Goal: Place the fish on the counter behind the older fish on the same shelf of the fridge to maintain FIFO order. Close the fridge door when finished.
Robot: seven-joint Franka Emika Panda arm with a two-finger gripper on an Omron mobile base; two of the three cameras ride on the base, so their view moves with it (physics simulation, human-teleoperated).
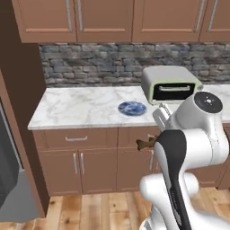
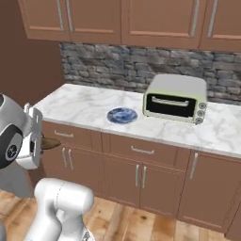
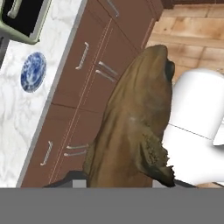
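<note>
The gripper (image 3: 127, 177) holds the fish (image 3: 133, 122) close to the robot's own body, off the bench and out in front of the cabinet doors. The jaws stand closed around the middle of the fish, low in the hand view, though the fingertips themselves are mostly hidden behind the body of the fish. In the left base view the fish (image 1: 146, 143) shows as a small brown shape with a forked tail poking out beside the arm; in the right base view its tip (image 2: 49, 143) juts from the gripper.

The step in hand looks like the carry toward the fridge (image 1: 11, 179), whose grey edge sits at the far left of the left base view. To do it well, the robot should probably keep the grip firm and the fish level, since it is long, slender and held around its middle, so it could swing or slip if the arm turns sharply. It should also stay clear of the cabinet handles while turning left.

The fish is matte dark brown, tapered, with a ragged fin. Beyond it the cabinets are smooth brown wood with thin metal pulls. The bench (image 1: 81, 108) is white marble with grey veins, carrying a round blue patterned plate (image 1: 132, 108) and a pale boxy toaster oven (image 1: 170, 83). Behind runs a rough grey stone wall.
</note>
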